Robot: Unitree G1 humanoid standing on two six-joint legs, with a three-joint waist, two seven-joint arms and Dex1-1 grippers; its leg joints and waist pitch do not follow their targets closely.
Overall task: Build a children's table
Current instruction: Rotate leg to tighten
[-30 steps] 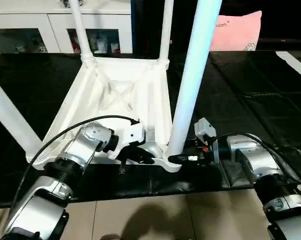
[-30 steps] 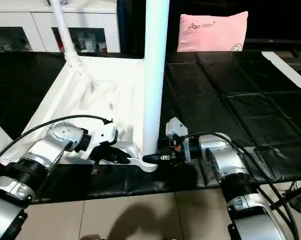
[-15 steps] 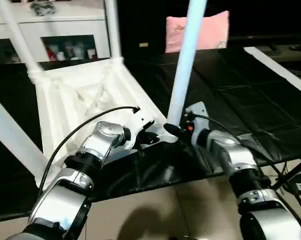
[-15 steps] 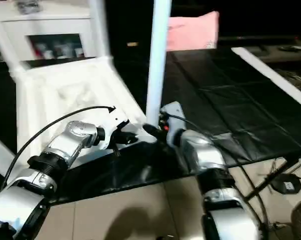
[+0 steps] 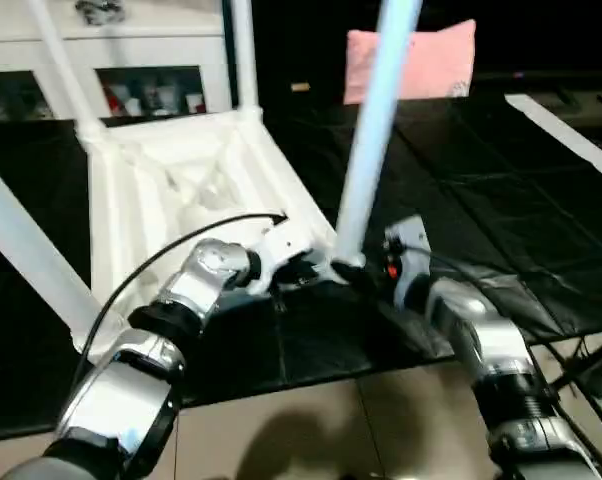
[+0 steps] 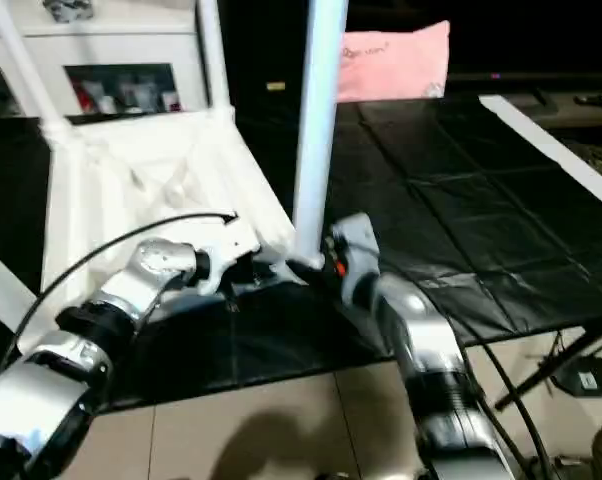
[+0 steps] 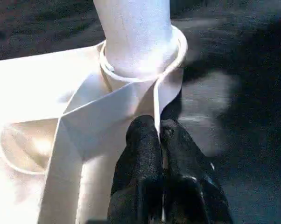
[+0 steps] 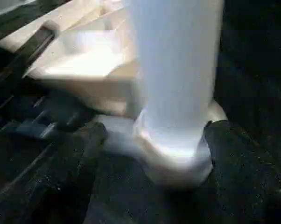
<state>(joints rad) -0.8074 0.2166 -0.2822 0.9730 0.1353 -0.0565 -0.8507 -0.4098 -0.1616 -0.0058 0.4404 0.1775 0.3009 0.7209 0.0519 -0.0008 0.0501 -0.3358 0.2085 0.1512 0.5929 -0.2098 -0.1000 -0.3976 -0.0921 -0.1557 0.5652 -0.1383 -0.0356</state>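
The children's table (image 5: 171,190) lies upside down on a black mat, its ribbed underside up and white tube legs standing in the corner sockets. The near right leg (image 5: 371,130) rises from its socket (image 7: 140,60). My left gripper (image 5: 299,272) is shut on the thin rim of the table right beside that socket, the two black fingers pinching the edge (image 7: 159,135). My right gripper (image 5: 356,272) is at the foot of the same leg from the other side. It is open, with its fingers (image 8: 84,149) spread to either side of the socket and leg base (image 8: 173,140).
Three more legs stand up: far left (image 5: 61,60), far right (image 5: 243,55) and near left (image 5: 26,250). A pink pillow (image 5: 421,60) lies at the back, a white cabinet (image 5: 131,50) behind the table. The mat's front edge meets tiled floor (image 5: 281,430); cables (image 6: 581,370) lie at right.
The camera has swung, shifting the whole picture. My right gripper's fingers have spread wider around the foot of the near right leg. The left gripper still pinches the rim.
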